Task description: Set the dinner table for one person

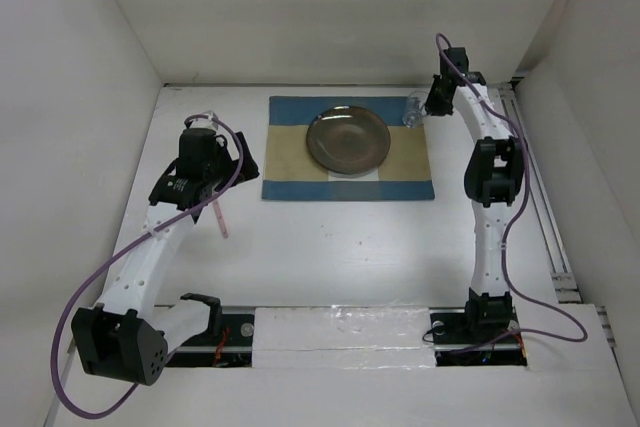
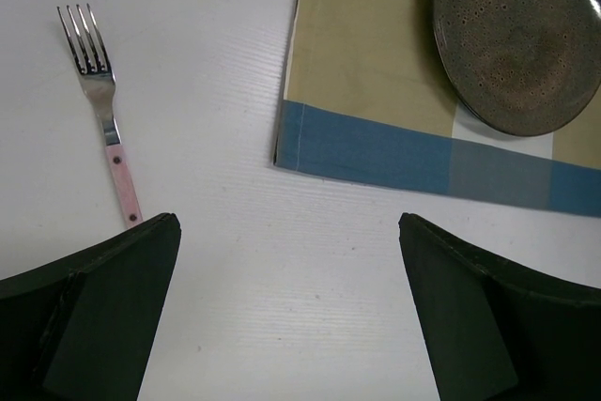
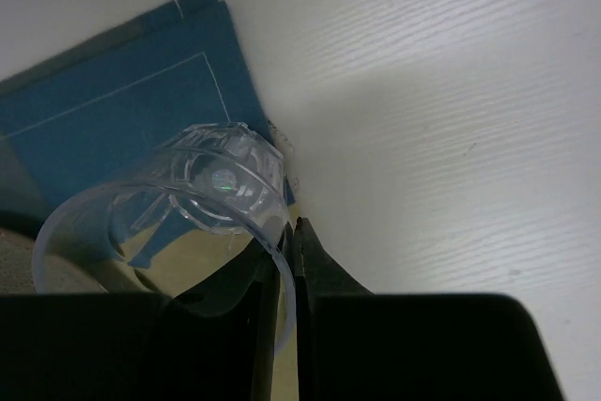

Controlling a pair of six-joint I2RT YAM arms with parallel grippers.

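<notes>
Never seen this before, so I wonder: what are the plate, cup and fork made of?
Plate: apparently glazed ceramic, dark, speckled, with a glossy highlight. Cup: clear and ribbed, glass or plastic, hard to tell. Fork: shiny metal tines; pink riveted handle, probably plastic.

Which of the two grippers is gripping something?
The right gripper, pinching the clear glass by its rim at the placemat's corner; the left gripper is open and empty.

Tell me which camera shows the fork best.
Left wrist: the fork lies on the dinner table, tines and pink handle clear. Top external shows it only as a thin pink sliver. Right wrist shows none of it.
</notes>
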